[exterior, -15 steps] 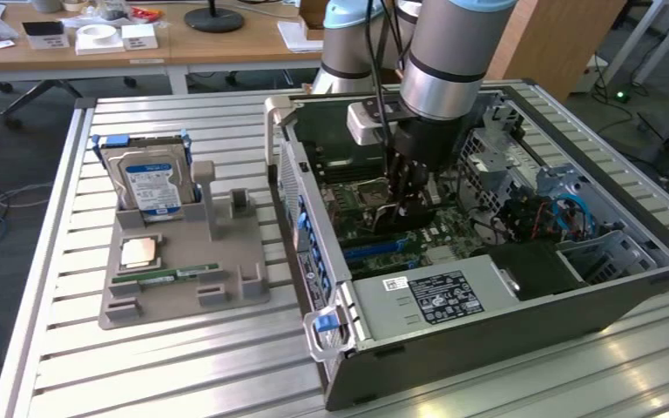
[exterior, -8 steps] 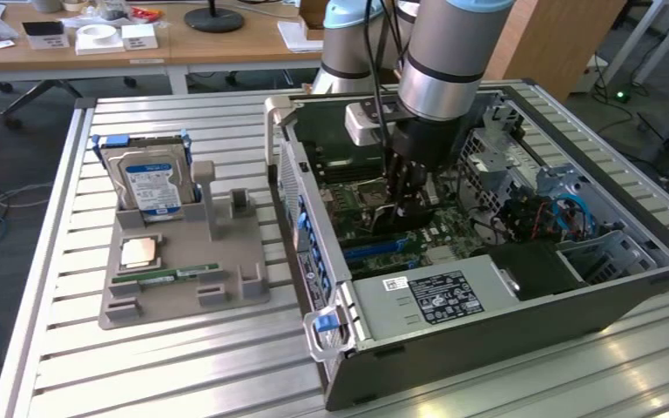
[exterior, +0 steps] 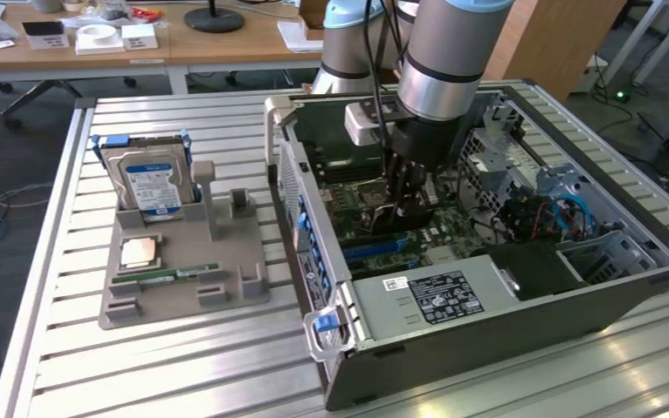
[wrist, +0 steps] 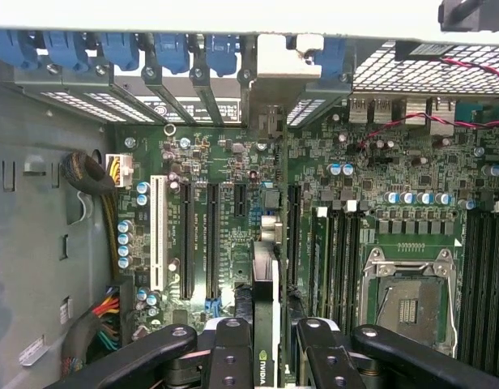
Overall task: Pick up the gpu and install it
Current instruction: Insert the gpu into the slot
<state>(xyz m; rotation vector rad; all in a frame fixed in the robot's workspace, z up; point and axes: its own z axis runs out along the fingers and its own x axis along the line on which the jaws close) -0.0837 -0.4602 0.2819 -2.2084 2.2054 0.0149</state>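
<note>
My gripper [wrist: 271, 326] is shut on the gpu [wrist: 266, 284], a thin card seen edge-on between the two black fingers [wrist: 232, 348], with a green logo on its near end. The card hangs upright just above the green motherboard [wrist: 233, 162], over the row of long black expansion slots [wrist: 187, 243]; whether it touches a slot I cannot tell. In the exterior view the arm reaches down into the open computer case [exterior: 474, 348], with the gripper [exterior: 410, 198] low over the board and the gpu [exterior: 414, 213] dark between its fingers.
The case's walls, drive cage [exterior: 567, 196] and power supply [exterior: 434, 296] close in around the arm. An open CPU socket [wrist: 411, 304] lies beside the slots. On the slatted table, a grey holder [exterior: 236, 292] carries a blue-labelled hard drive [exterior: 149, 183], a processor [exterior: 139, 252] and a memory stick [exterior: 178, 273].
</note>
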